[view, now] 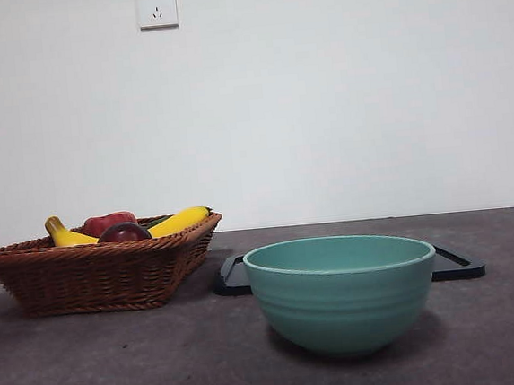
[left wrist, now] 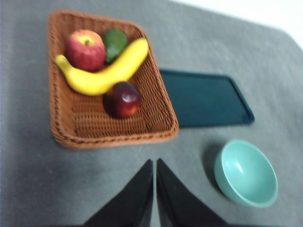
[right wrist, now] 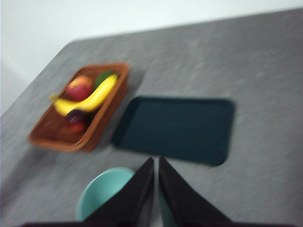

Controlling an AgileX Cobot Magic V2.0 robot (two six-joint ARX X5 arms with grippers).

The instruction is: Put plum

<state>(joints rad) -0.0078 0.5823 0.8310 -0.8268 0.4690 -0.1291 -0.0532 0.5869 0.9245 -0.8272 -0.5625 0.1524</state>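
From my station the front view comes through sharp and evenly lit: soft, diffuse light from above, a bright white wall [view: 339, 95], no hard glare. The teal bowl [view: 342, 293] throws only a faint, soft shadow on the table [view: 119, 367] around its base, and the wicker basket [view: 93, 274] darkens the surface just beside it. My left wrist view is mildly soft; the plum [left wrist: 124, 98] carries a small highlight, and the bowl's inside shows a pale sheen. My right wrist view is the worst, smeared throughout, with the basket and the dark tray [right wrist: 177, 128] losing their edges.
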